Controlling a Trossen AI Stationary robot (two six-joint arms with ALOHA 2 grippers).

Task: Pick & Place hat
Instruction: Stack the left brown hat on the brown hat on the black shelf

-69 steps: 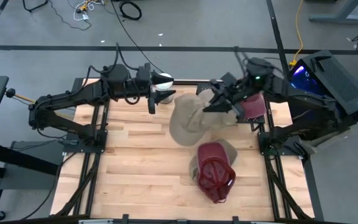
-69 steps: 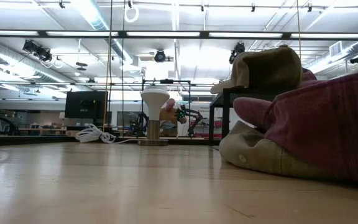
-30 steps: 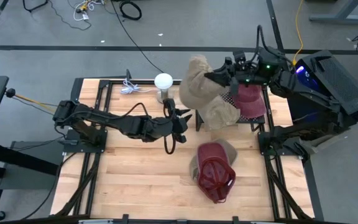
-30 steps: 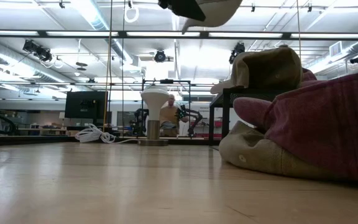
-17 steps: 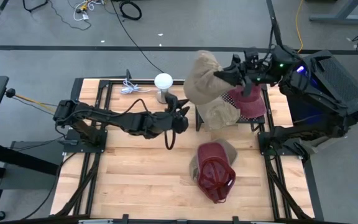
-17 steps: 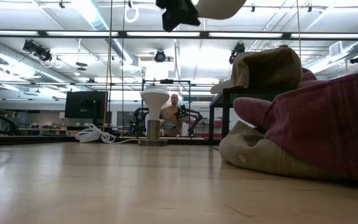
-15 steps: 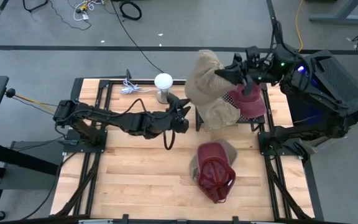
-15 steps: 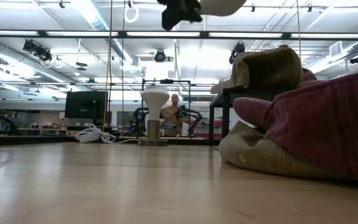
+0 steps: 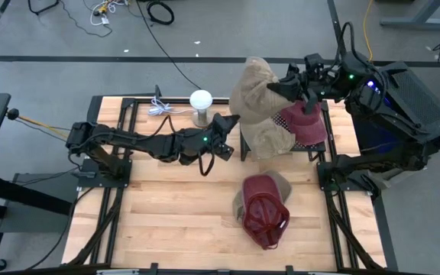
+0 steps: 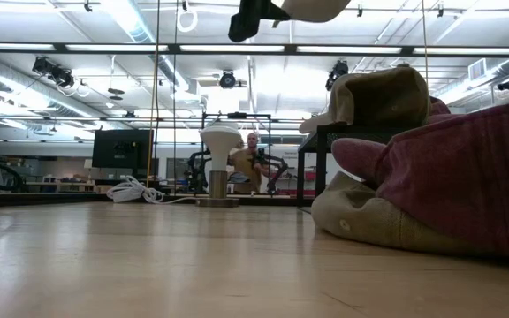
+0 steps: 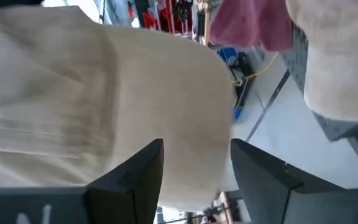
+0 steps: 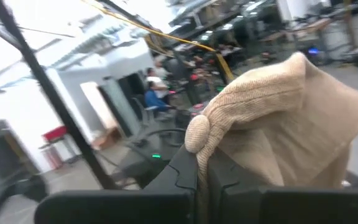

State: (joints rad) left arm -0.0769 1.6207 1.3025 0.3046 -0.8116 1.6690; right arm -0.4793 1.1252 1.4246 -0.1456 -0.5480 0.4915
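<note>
A tan hat (image 9: 252, 95) hangs in the air above the table's far right part, held by my right gripper (image 9: 287, 85), which is shut on it. The hat fills the left wrist view (image 11: 104, 93) and shows at the low view's top (image 10: 312, 9). My left gripper (image 9: 228, 126) is open and reaches in from the left, close under the hanging hat; its fingers (image 11: 129, 177) stand apart before the cloth. I cannot tell whether they touch it. In the low view the left gripper (image 10: 250, 16) sits just left of the hat. My right gripper (image 12: 205, 171) pinches the tan hat's crown cloth right beside the top button (image 12: 196, 134) between its two fingers. The hat is lifted clear of the table, and the rest of it (image 12: 278, 118) spreads out beyond the fingers.
A dark rack (image 9: 244, 145) at the far right carries another tan hat (image 9: 270, 137) and a maroon hat (image 9: 305, 122). A maroon cap (image 9: 266, 214) lies on a tan cap (image 9: 281, 183) near the table's right middle. A white domed stand (image 9: 201, 99) and a white cord (image 9: 159, 109) sit at the far edge.
My right gripper has carried the lifted tan hat a little farther toward the table's far right. My left gripper has moved toward the far edge and right, closing in under the hat.
</note>
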